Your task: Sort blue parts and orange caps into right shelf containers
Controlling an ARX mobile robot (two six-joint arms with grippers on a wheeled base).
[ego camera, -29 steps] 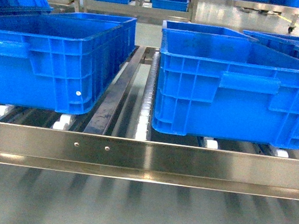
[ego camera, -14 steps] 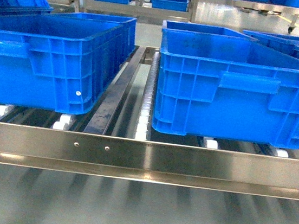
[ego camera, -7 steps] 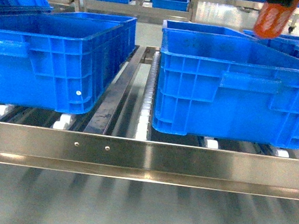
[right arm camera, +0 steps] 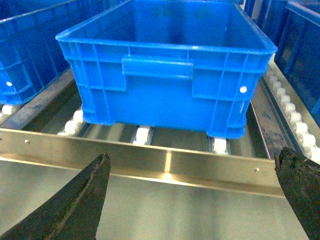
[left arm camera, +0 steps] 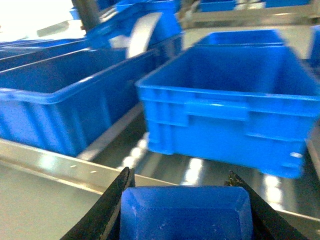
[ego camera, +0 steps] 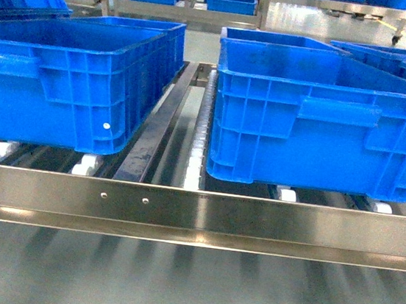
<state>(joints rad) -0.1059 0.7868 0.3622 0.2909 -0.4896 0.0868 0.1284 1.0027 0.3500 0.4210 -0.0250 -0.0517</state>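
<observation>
Two large blue crates (ego camera: 326,115) sit side by side on the shelf (ego camera: 195,214), both behind its shiny front rail and resting on white roller tracks (ego camera: 196,158); more crates stand further back. In the left wrist view, the left end effector (left arm camera: 186,210) is clamped on an orange cap (left arm camera: 185,212), its dark fingers (left arm camera: 107,210) pressed against both sides of the cap, on the near side of the rail. In the right wrist view, the right end effector (right arm camera: 200,200) has its fingers spread wide with nothing between them, also on the near side of the rail, facing the right-hand crate. Neither arm appears in the head view.
</observation>
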